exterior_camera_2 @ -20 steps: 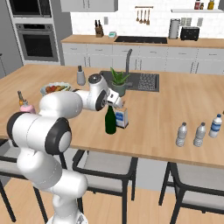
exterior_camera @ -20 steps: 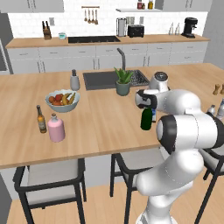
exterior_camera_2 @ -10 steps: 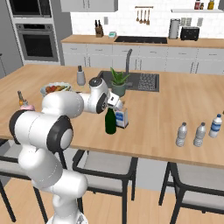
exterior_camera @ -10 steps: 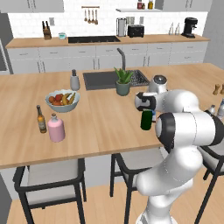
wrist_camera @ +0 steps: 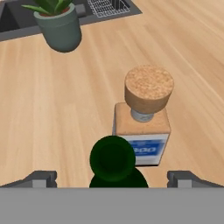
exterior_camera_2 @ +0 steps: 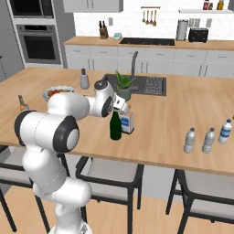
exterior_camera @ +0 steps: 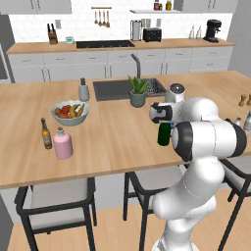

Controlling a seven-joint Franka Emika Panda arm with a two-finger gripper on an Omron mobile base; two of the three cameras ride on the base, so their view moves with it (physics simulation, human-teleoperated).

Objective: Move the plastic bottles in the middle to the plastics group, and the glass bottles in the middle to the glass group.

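Note:
The tall dark green wine bottle (exterior_camera: pixel 164 134) (exterior_camera_2: pixel 115 127) stands near the island's front edge. Its round mouth (wrist_camera: pixel 112 159) lies just ahead of my gripper (wrist_camera: pixel 112 179). The squarish clear bottle (wrist_camera: pixel 145 124) with blue label and tan cork stands right behind it, also seen as the blue-labelled bottle (exterior_camera_2: pixel 127 122). My gripper (exterior_camera: pixel 160 113) (exterior_camera_2: pixel 120 104) hovers above the green bottle's neck. It is open, one fingertip (wrist_camera: pixel 41 178) wide to each side, holding nothing. Three pale plastic bottles (exterior_camera_2: pixel 209 140) stand at the right. The brown beer bottle (exterior_camera: pixel 46 134) and pink flask (exterior_camera: pixel 62 143) stand at the left.
A potted plant (exterior_camera: pixel 138 92) (wrist_camera: pixel 61 26) stands by the sink (exterior_camera: pixel 117 89) behind the bottles. A fruit bowl (exterior_camera: pixel 70 112) sits near the glass pair. A grey canister (exterior_camera: pixel 84 90) and a coffee maker are further back. Two brown shakers (exterior_camera: pixel 243 100) stand far right. Stools line the front edge.
The hand has shifted only slightly above the green bottle. The jaws have stayed wide open, and the bottles have not moved.

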